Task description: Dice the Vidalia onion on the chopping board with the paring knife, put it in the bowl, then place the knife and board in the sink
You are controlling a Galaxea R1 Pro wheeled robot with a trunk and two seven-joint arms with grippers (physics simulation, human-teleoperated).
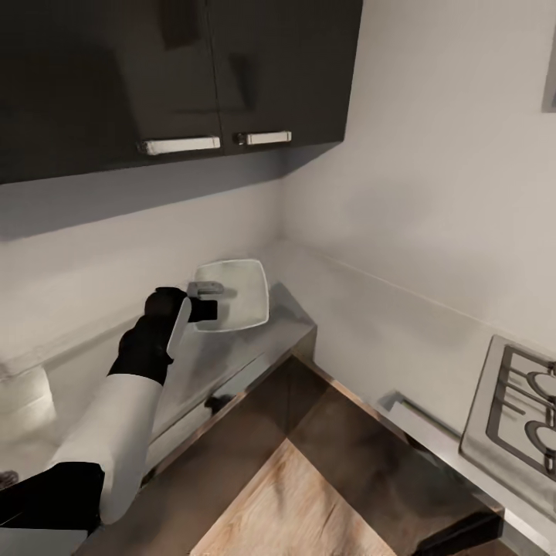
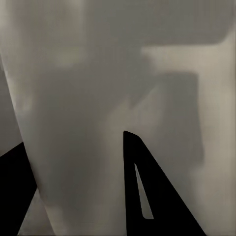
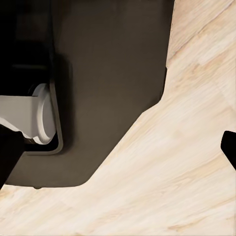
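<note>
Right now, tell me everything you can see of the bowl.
The bowl is a shallow, white, square dish with rounded corners, glossy and plain. It is up above the grey countertop in the corner by the wall. The left pincer reaches over its near rim; actual contact is unclear. No contents can be made out.

No readable text, labels, brands, numbers or signs on any surface.
</note>
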